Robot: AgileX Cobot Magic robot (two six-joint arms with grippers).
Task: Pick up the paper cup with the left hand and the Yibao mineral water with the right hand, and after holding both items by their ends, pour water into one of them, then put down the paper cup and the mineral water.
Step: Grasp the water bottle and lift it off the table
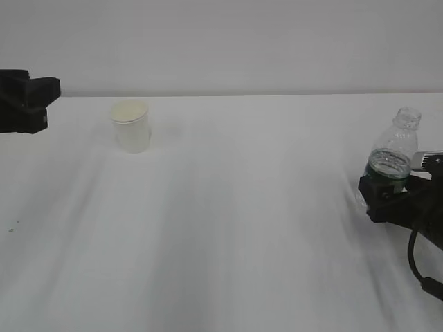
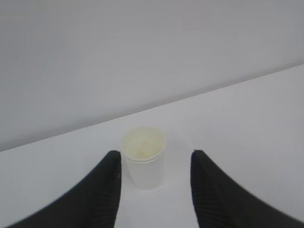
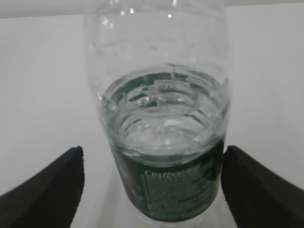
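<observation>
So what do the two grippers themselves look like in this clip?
Both are matte black. The left gripper has two tapering, curved fingers with fine ribbing. The right gripper has similar dark fingers; the exterior view shows a light grey box module and a black cable on it.

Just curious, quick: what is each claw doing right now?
Left claw: open, empty, paper cup ahead.
Right claw: open around the water bottle, not gripping.

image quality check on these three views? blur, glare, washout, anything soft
Exterior view: flat, overexposed light; the small white tapered paper cup nearly melts into the white table, shadows faint. Left wrist view: soft overall; black left gripper prongs blurred at the edges. Right wrist view: the clear ribbed green-labelled bottle fills the frame, small highlights near its top, label print unreadable.
</observation>
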